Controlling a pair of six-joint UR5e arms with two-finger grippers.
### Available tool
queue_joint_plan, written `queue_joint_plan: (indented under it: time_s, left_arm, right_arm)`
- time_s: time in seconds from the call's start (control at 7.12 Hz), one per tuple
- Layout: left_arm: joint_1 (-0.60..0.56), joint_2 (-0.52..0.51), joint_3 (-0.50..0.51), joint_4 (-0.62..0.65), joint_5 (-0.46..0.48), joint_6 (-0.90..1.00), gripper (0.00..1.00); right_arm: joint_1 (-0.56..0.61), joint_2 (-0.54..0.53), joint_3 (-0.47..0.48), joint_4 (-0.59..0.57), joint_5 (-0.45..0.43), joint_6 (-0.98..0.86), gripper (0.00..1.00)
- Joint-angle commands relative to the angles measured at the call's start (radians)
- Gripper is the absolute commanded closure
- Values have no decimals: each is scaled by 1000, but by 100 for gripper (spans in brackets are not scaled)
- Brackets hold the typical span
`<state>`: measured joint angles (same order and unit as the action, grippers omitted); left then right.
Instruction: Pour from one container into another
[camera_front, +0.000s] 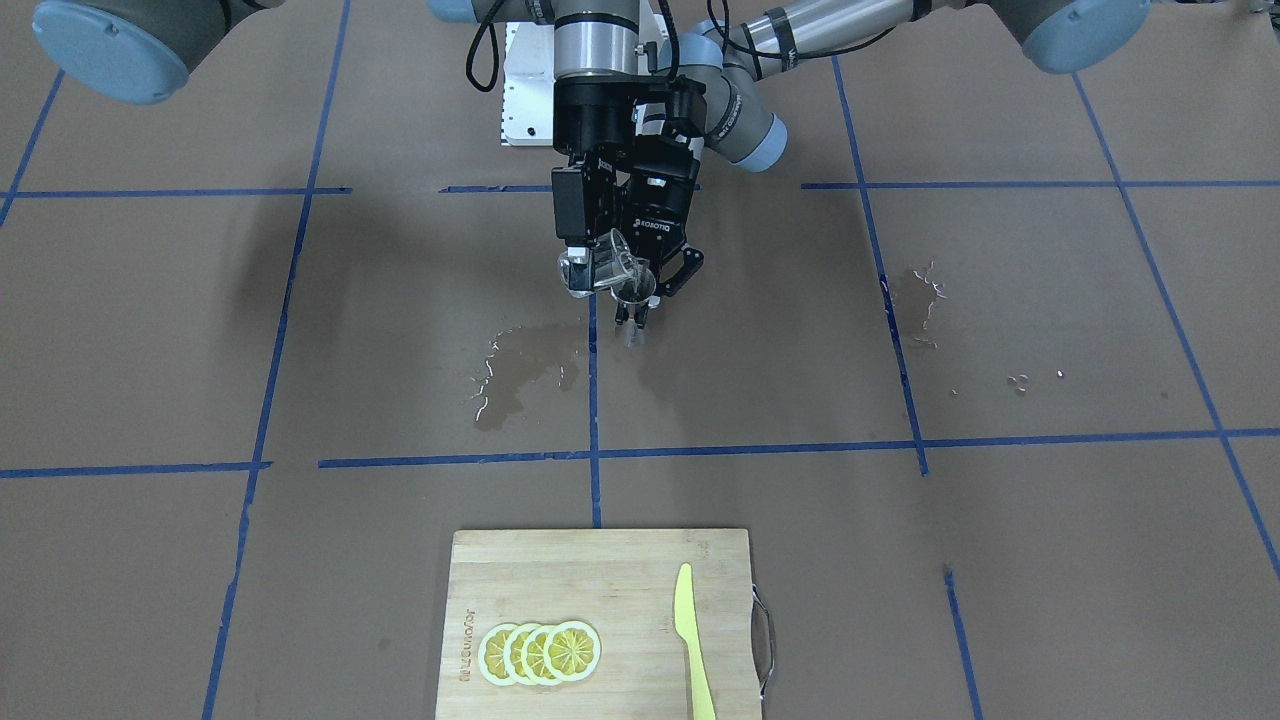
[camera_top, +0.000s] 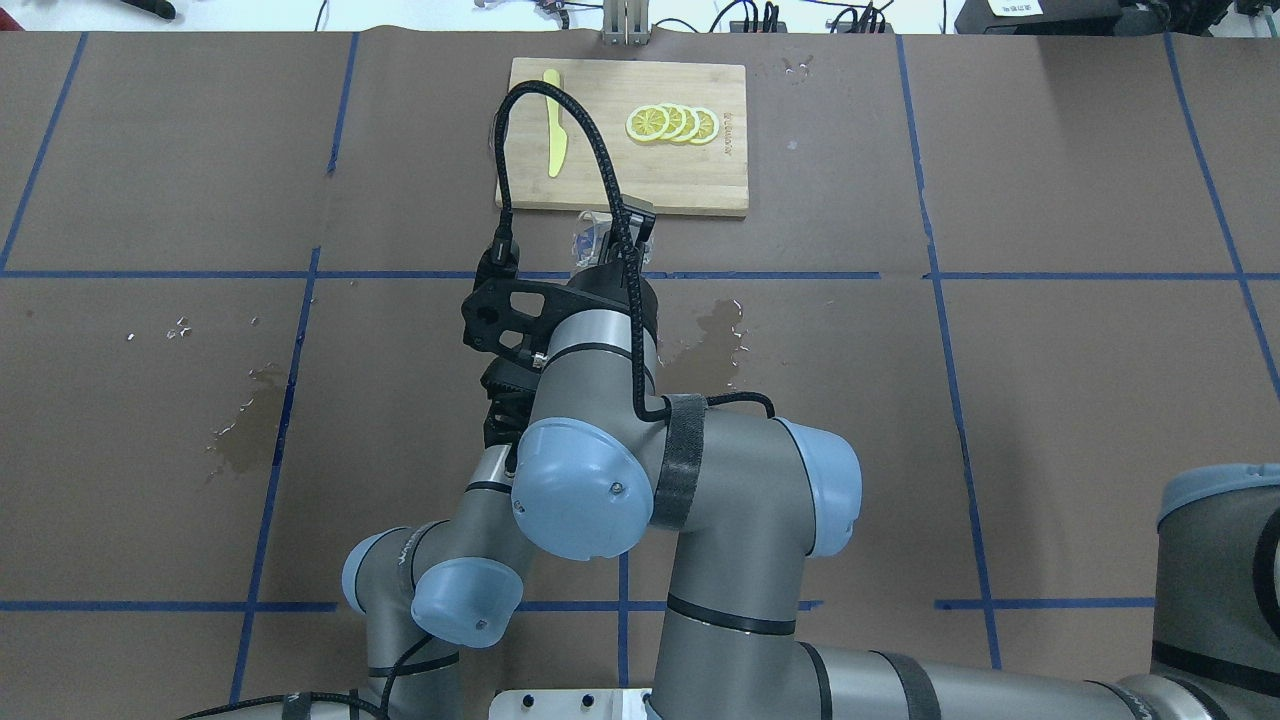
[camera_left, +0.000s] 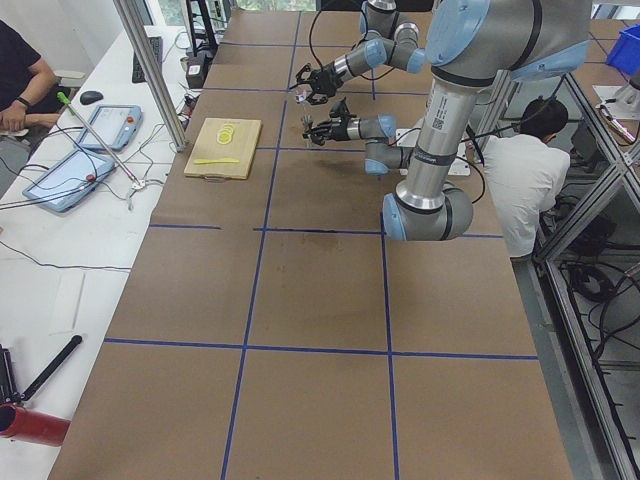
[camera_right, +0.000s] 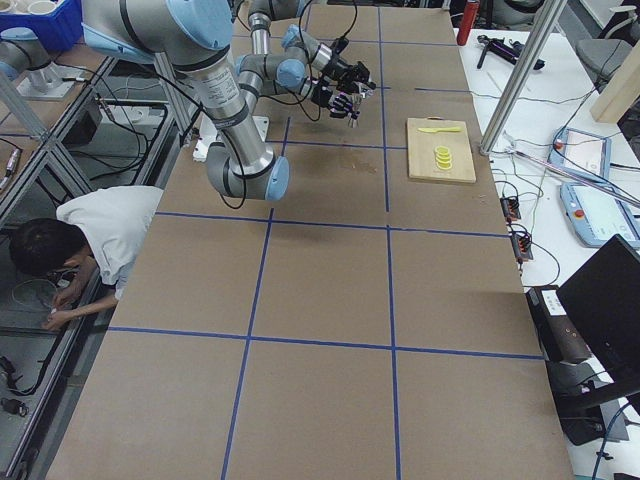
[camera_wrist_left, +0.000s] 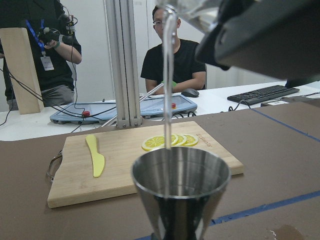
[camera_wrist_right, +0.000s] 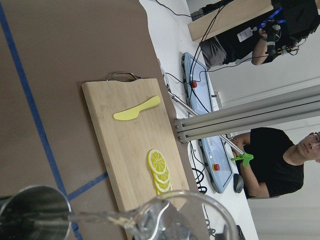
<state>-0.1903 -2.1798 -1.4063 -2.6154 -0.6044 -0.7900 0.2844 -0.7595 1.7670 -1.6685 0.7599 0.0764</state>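
Note:
My right gripper (camera_front: 590, 268) is shut on the clear glass tumbler (camera_front: 606, 272), which is tilted with its lip over the steel jigger (camera_front: 633, 300). My left gripper (camera_front: 650, 292) is shut on the jigger and holds it upright just above the table. In the left wrist view a thin stream of clear liquid (camera_wrist_left: 168, 75) falls from the tumbler's (camera_wrist_left: 192, 9) lip into the jigger's (camera_wrist_left: 180, 192) open top cone. The right wrist view shows the tumbler (camera_wrist_right: 180, 220) close up, spilling toward the jigger (camera_wrist_right: 32, 217) at lower left. From overhead, my arms hide the jigger and part of the tumbler (camera_top: 590, 240).
A wooden cutting board (camera_front: 600, 560) with several lemon slices (camera_front: 540, 652) and a yellow knife (camera_front: 690, 640) lies beyond the grippers. Wet patches (camera_front: 520, 370) and droplets (camera_front: 925, 290) mark the brown paper. People sit and stand past the table's far edge (camera_wrist_left: 172, 60).

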Motion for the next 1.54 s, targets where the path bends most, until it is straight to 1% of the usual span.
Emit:
queue_joint_plan:
  time_s: [0.0, 0.56, 0.7, 0.98, 1.12, 1.26, 1.4]
  left_arm:
    - [0, 0, 0, 0, 0, 0, 100]
    - [0, 0, 0, 0, 0, 0, 100]
    - [0, 0, 0, 0, 0, 0, 100]
    - [0, 2, 0, 0, 0, 0, 100]
    - [0, 2, -2, 0, 0, 0, 100]
    - [0, 2, -5, 0, 0, 0, 100]
    - [0, 3, -6, -2, 0, 0, 100]
  right_arm:
    - [-1, 2, 5, -11, -1, -29, 100]
    - [-1, 2, 9, -17, 1, -81, 100]
    - [-1, 8, 8, -19, 1, -111, 100]
    - [-1, 31, 8, -11, 4, -112, 100]
    - [1, 29, 9, -1, 10, -81, 100]
    - [1, 25, 8, 1, 10, 31, 100]
    - [1, 20, 12, 1, 10, 93, 100]
